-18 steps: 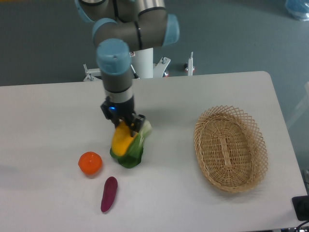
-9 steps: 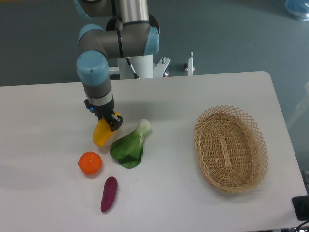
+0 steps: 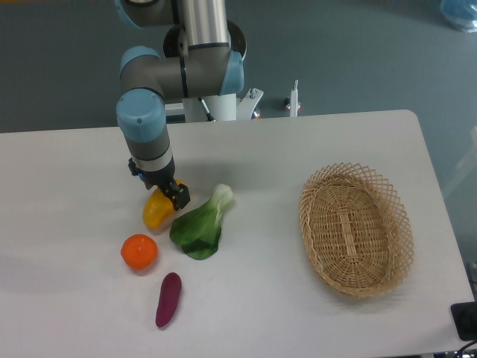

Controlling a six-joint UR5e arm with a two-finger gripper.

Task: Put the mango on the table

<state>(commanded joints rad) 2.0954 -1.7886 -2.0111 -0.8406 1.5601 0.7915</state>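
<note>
While the arm works over the left half of the desk (image 3: 298, 313), start at the near edge: the purple sweet potato (image 3: 168, 300) lies on its own, well clear of the action. Just behind it sits the orange (image 3: 139, 252), with the leafy green (image 3: 201, 226) to its right, stalk end pointing away from us. Those three leave no bare patch of white between them and the arm, with the mango right up against the orange and the greens. Off to the right the basket (image 3: 356, 230) stands well apart, nothing in it that I can see, and it plays no part in this job.

Now the main event: the tool (image 3: 165, 194) is open at the upper end of the mango (image 3: 156, 212), fruit lying tilted below the fingers, just behind the orange and just beside the greens. Its lower end is down at desk level. A grip at one end let the free end meet the surface first, so it should have settled rather than dropped. My read: the placing is nearly done, only backing away is left, and the risk is a curved fruit rolling toward the orange
</note>
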